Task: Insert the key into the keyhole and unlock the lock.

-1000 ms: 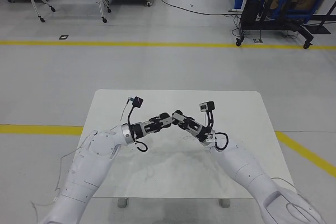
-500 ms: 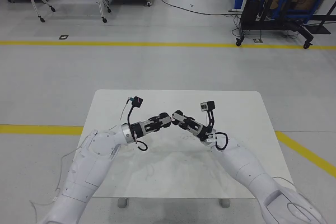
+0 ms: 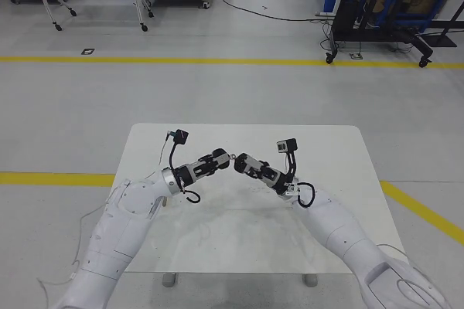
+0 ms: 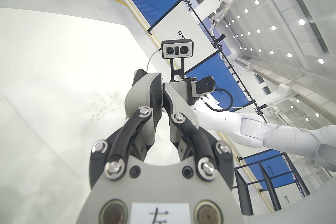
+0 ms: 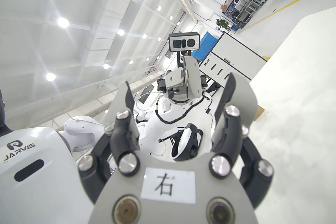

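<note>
Above the middle of the white table [image 3: 325,147] my two grippers face each other tip to tip with a small gap between them. My left gripper [image 3: 225,159] [image 4: 160,84] is shut; its ribbed pads [image 4: 157,104] press together, and a small shiny thing shows at their tips. My right gripper [image 3: 238,161] [image 5: 179,83] is open, its fingers [image 5: 232,93] spread wide with nothing held. Through that gap the left gripper [image 5: 191,76] appears edge-on, a short way off. In the left wrist view the right arm's wrist camera [image 4: 178,49] rises just behind my shut fingers.
The bare tabletop [image 4: 52,57] spreads out below both grippers, with faint scuff marks near the middle. Its far edge and right corner [image 3: 357,128] border open floor. Yellow floor lines [image 3: 216,59] and a wheeled rack [image 3: 387,31] lie well off.
My left arm has swung toward the far left, pulling its gripper slightly back from the right one. A small gap has opened between the tips. The right arm has barely shifted.
</note>
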Robot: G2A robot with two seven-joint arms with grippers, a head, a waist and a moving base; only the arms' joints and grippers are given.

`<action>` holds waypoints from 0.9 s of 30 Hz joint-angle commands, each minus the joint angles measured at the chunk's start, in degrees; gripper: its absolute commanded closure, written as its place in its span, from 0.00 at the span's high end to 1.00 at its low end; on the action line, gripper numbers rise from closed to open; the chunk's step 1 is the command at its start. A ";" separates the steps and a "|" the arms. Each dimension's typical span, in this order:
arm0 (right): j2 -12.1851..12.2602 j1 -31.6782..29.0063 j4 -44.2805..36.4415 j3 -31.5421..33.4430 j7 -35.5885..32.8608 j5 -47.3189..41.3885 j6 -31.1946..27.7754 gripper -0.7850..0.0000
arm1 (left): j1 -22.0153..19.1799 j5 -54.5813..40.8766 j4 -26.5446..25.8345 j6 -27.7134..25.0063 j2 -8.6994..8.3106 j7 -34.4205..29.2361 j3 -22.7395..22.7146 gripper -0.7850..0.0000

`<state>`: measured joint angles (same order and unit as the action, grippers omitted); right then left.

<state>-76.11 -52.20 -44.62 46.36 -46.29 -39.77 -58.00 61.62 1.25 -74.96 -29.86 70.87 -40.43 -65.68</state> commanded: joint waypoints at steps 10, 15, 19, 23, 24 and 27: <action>1.36 1.57 -2.90 0.01 -1.34 11.72 1.34 1.00 | 0.89 0.12 -1.64 0.84 -0.29 -1.81 0.15 0.00; 5.37 0.96 -8.50 2.08 -5.44 15.44 5.42 1.00 | 0.73 -0.42 -1.78 0.14 -0.69 -6.34 0.39 0.00; 8.72 -0.13 -12.47 3.13 -7.41 18.00 7.40 0.70 | 0.51 -1.25 -1.65 -0.15 -0.92 -9.43 0.86 0.00; 11.03 -1.23 -15.49 3.33 -8.11 17.98 8.10 0.44 | 0.24 -1.40 -1.45 -0.47 -1.06 -10.28 1.21 0.00; 11.43 -1.41 -15.77 3.21 -8.27 17.84 8.26 0.44 | 0.21 -1.66 -1.50 -0.69 -1.07 -10.55 1.36 0.00; 12.18 -1.53 -16.14 2.46 -8.50 16.71 8.50 0.37 | 0.09 -2.16 -1.36 -0.98 -1.17 -11.35 1.65 0.00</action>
<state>-64.13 -53.74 -60.75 49.14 -54.75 -22.47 -49.55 61.77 -0.80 -76.41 -30.79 69.75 -51.50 -64.11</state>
